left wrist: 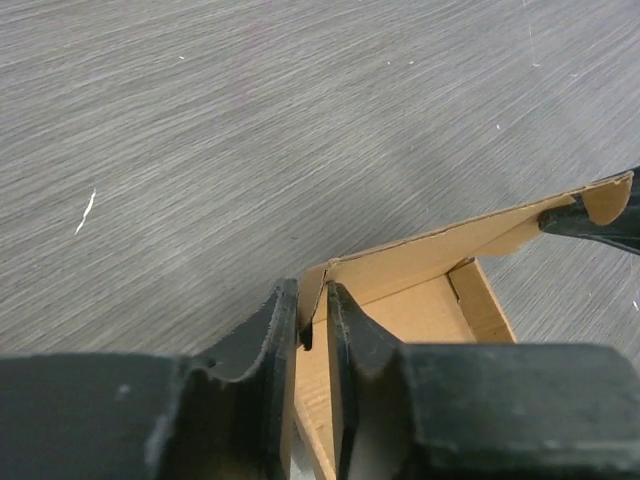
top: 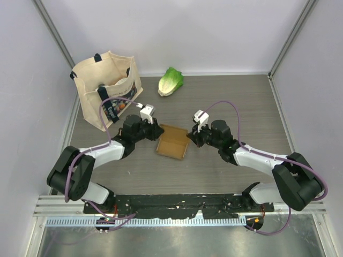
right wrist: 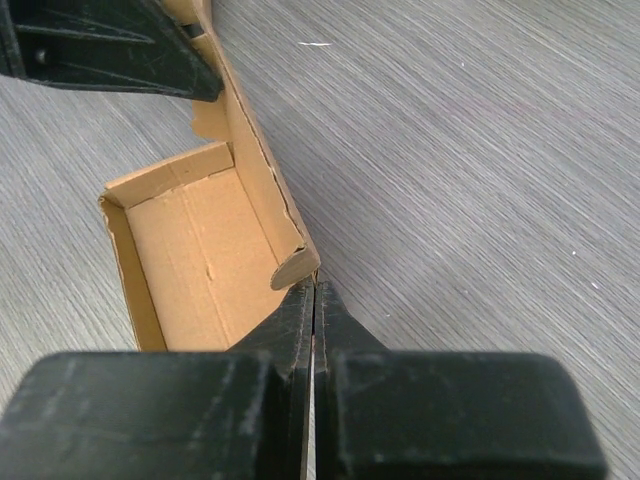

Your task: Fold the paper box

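A grey wood-grain desk (top: pixel 241 107) between pale walls carries the paper box (top: pixel 172 142), which lies open-topped between the two arms. The left tool (left wrist: pixel 312 318) is clamped on the left end of the box's far wall. The right tool (right wrist: pixel 313 298) is pinched tight on the same raised wall's right end. Beyond the box to the left stands a cloth tote bag (top: pixel 107 88), and straight beyond the box lies a lettuce (top: pixel 170 81).

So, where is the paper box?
In the top view the paper box lies centrally between the left gripper and right gripper, each pinching one end of its wall.
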Available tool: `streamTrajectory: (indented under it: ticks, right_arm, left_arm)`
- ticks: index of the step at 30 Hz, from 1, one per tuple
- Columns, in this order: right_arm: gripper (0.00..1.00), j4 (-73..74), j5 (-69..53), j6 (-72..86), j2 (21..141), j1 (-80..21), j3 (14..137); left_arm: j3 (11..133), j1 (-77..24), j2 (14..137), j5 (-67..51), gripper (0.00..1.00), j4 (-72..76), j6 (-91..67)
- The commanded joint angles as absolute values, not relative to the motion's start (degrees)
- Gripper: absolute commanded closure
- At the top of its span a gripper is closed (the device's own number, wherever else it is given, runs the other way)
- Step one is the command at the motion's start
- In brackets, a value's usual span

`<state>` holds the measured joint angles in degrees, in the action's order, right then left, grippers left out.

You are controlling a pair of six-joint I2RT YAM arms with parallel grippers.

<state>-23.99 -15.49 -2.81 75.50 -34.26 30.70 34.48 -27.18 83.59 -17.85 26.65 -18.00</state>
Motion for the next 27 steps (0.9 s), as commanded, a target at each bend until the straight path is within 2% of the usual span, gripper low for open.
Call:
streamTrajectory:
  ticks: [1,3,6,10,15,16,24,27]
  right_arm:
    - [0.99,-26.1,-12.8,-0.9,75.4,-34.3,33.4]
    - [0.96,-25.2,-10.8,1.7,75.7,-34.8,34.4]
    - [0.88,-22.6,-5.7,4.6,75.7,-35.2,35.2]
    - [0.78,-12.9,-4.5,4.8,78.5,-35.0,39.8]
    - [0.72,-2.6,-8.8,0.4,81.9,-33.8,46.2]
    - [0.62,-2.2,-9.1,-1.0,82.0,-33.1,46.6]
    - [0.6,-1.5,-12.0,-5.1,85.0,-29.0,49.7]
    - [0.58,-4.1,-21.6,-6.7,84.8,-25.9,49.4]
  left_arm:
    - [35.3,-30.3,79.6,-8.9,0.85,25.5,-16.2]
    - [35.5,-32.2,78.5,-3.1,0.93,24.3,-16.2]
    - [35.9,-34.1,77.4,1.7,0.98,22.8,-14.0]
    - [35.5,-34.2,76.9,1.4,0.99,23.0,-12.5]
    - [34.8,-34.5,76.7,0.9,1.0,23.6,-11.0]
    - [34.6,-34.5,76.6,0.6,1.0,23.7,-10.6]
    - [33.5,-34.6,77.1,-1.4,1.0,25.2,-9.8]
    - [33.4,-34.7,77.5,-2.1,1.0,25.6,-9.6]
